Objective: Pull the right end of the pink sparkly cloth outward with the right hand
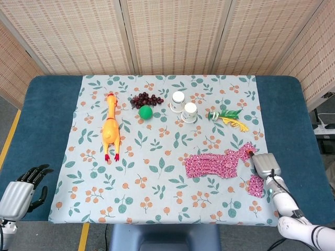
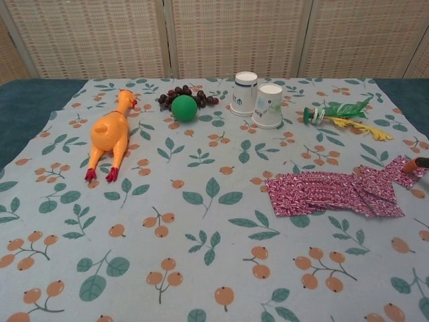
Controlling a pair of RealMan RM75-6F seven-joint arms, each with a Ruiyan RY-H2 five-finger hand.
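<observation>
Pink sparkly cloth [image 1: 213, 164] lies flat at about 4 o'clock on the leaf-printed tabletop [image 1: 157, 151], its right end pressed flat under a fingertip of the right hand [image 1: 264, 164]. Soft, light and limp, it should drag easily; the far right corner suits the fingertip. The left hand [image 1: 21, 189] rests off at 8 o'clock, fingers loosely spread, holding nothing

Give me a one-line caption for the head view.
Right hand presses on the pink sparkly cloth at its right end on the floral tablecloth; left hand idle.
</observation>
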